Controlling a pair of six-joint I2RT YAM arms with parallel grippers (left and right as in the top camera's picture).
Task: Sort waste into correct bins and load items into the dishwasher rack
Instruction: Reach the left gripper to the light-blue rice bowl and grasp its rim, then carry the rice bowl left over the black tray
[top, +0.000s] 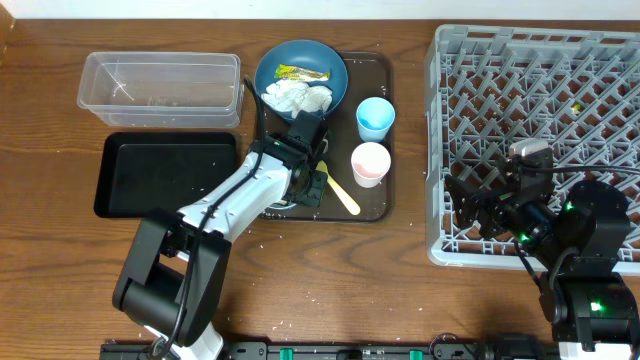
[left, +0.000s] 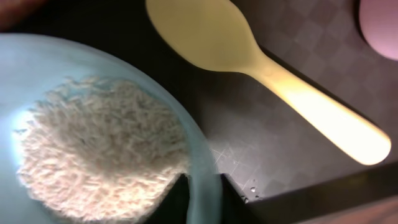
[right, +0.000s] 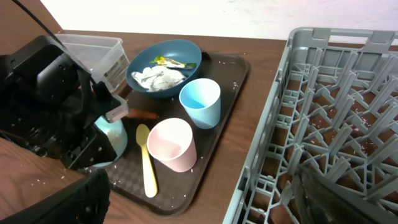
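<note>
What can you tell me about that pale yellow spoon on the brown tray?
The pale yellow spoon looks like smooth plastic, one piece: an oval bowl and a flat handle widening to a rounded end. It lies flat on the dark brown tray, between the rice-filled light blue bowl and the pink-white cup, touching neither.

The brown wooden table (top: 60, 250) carries 4 containers directly on its top. A clear tub (top: 190, 85) sits at the far left, with a shallow black tray (top: 165, 175) just nearer, close beside it. A brown serving tray (top: 375, 205) lies in the middle, right of both. The grey dishwasher rack (top: 435, 150) fills the right side. Tiny white grains (right: 38, 182) speckle the bare wood near the serving tray.
</note>
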